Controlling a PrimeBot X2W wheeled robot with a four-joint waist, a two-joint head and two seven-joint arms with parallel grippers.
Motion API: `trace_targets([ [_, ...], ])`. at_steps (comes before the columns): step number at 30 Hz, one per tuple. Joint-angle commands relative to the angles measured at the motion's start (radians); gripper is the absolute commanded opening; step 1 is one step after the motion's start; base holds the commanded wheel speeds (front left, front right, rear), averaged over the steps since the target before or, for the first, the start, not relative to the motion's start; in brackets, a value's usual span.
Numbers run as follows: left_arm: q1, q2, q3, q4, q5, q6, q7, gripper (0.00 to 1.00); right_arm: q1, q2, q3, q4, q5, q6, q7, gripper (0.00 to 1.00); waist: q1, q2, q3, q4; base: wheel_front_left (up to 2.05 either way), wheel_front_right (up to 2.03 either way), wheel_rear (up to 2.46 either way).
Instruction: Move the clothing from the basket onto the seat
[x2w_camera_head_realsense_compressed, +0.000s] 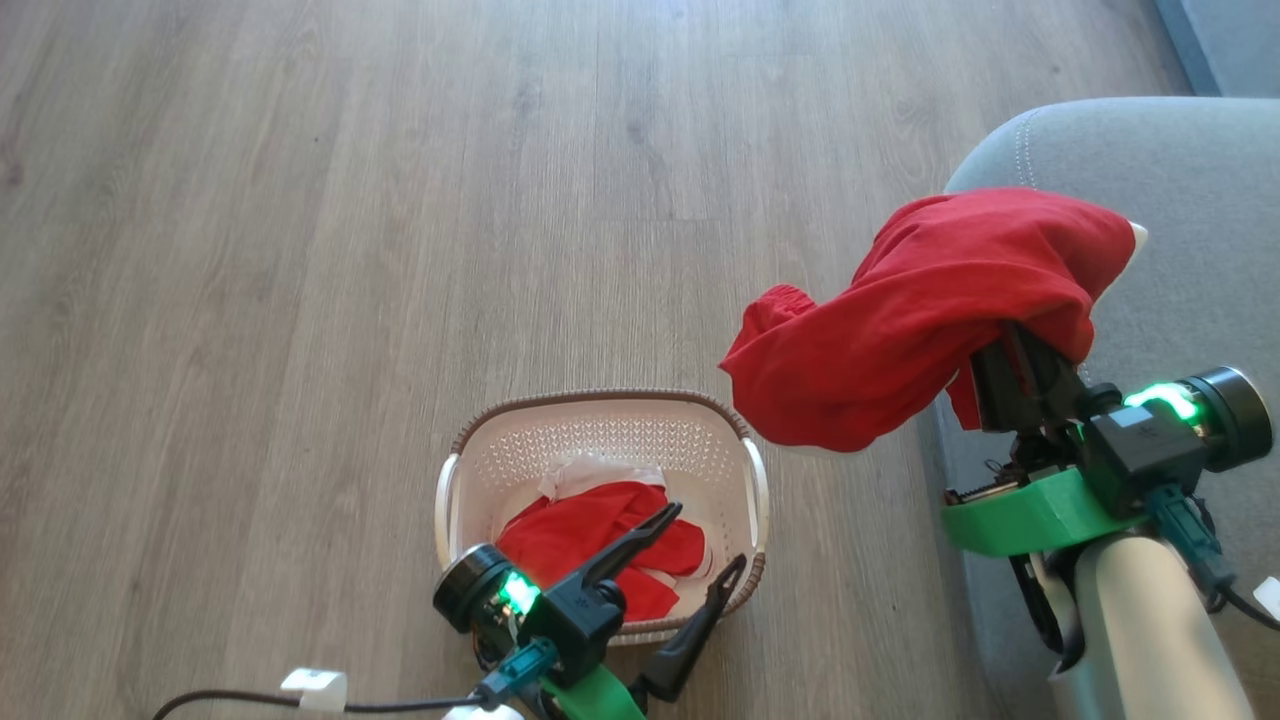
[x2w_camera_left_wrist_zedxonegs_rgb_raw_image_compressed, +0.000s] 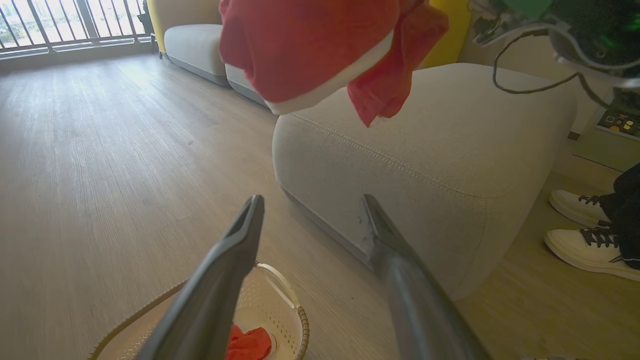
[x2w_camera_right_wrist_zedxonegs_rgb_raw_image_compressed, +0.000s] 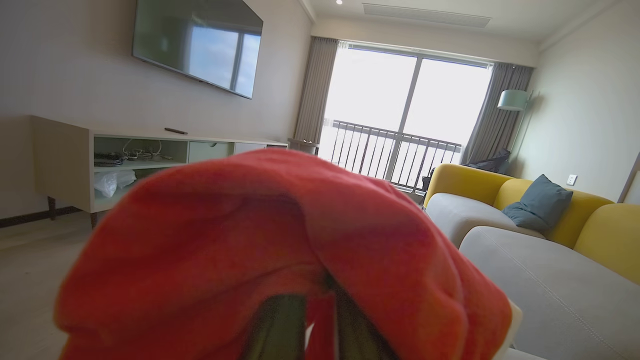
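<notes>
A red garment (x2w_camera_head_realsense_compressed: 930, 310) with white trim hangs draped over my right gripper (x2w_camera_head_realsense_compressed: 1010, 350), which is shut on it, above the corner of the grey seat (x2w_camera_head_realsense_compressed: 1180, 170). The same cloth (x2w_camera_right_wrist_zedxonegs_rgb_raw_image_compressed: 280, 250) covers my fingers in the right wrist view and hangs at the top of the left wrist view (x2w_camera_left_wrist_zedxonegs_rgb_raw_image_compressed: 310, 45) over the seat (x2w_camera_left_wrist_zedxonegs_rgb_raw_image_compressed: 440, 165). On the floor stands the cream basket (x2w_camera_head_realsense_compressed: 600, 435) with another red and white garment (x2w_camera_head_realsense_compressed: 590, 535) inside. Just above the basket's near rim, my left gripper (x2w_camera_head_realsense_compressed: 712, 540) is open and holds nothing; in its wrist view (x2w_camera_left_wrist_zedxonegs_rgb_raw_image_compressed: 312, 215) the basket (x2w_camera_left_wrist_zedxonegs_rgb_raw_image_compressed: 280, 305) lies below.
Wood floor surrounds the basket. A person's white shoes (x2w_camera_left_wrist_zedxonegs_rgb_raw_image_compressed: 585, 230) stand on the floor beside the seat. Further off are a yellow sofa (x2w_camera_right_wrist_zedxonegs_rgb_raw_image_compressed: 530, 200) with a blue cushion, a TV cabinet (x2w_camera_right_wrist_zedxonegs_rgb_raw_image_compressed: 125, 160) along the wall and a balcony railing (x2w_camera_right_wrist_zedxonegs_rgb_raw_image_compressed: 390, 150).
</notes>
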Motion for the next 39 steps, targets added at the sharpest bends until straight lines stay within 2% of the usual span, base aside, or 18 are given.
trace_targets([
  [1, -0.034, -0.011, 0.031, -0.033, -0.004, -0.001, -0.005, 1.0, -0.031, 0.012, 0.016, -0.038, -0.005, 0.0, -0.007, 0.0, 0.0, 0.0, 0.001, -0.001, 0.0, 0.0, 0.0],
  [8, -0.044, -0.007, 0.034, -0.043, 0.0, -0.001, -0.005, 1.0, -0.032, 0.012, 0.002, -0.042, -0.005, 0.0, -0.007, 0.0, 0.0, 0.0, 0.016, -0.023, 0.0, 0.0, 0.0],
  [16, -0.057, 0.009, 0.029, -0.055, 0.004, -0.001, -0.005, 1.0, -0.04, 0.012, -0.022, -0.055, 0.003, 0.0, -0.007, 0.0, 0.0, 0.0, 0.045, -0.097, 0.0, 0.0, 0.0],
  [30, -0.086, 0.039, 0.01, -0.076, 0.018, -0.001, -0.005, 1.0, -0.05, 0.012, -0.046, -0.075, 0.007, 0.0, -0.007, 0.0, 0.0, 0.0, 0.099, -0.309, 0.0, 0.0, 0.0],
  [39, -0.087, 0.047, -0.019, -0.09, 0.023, -0.001, -0.005, 1.0, -0.025, 0.012, -0.079, -0.082, 0.01, 0.0, -0.007, 0.0, 0.0, 0.0, 0.086, -0.446, 0.0, 0.0, 0.0],
])
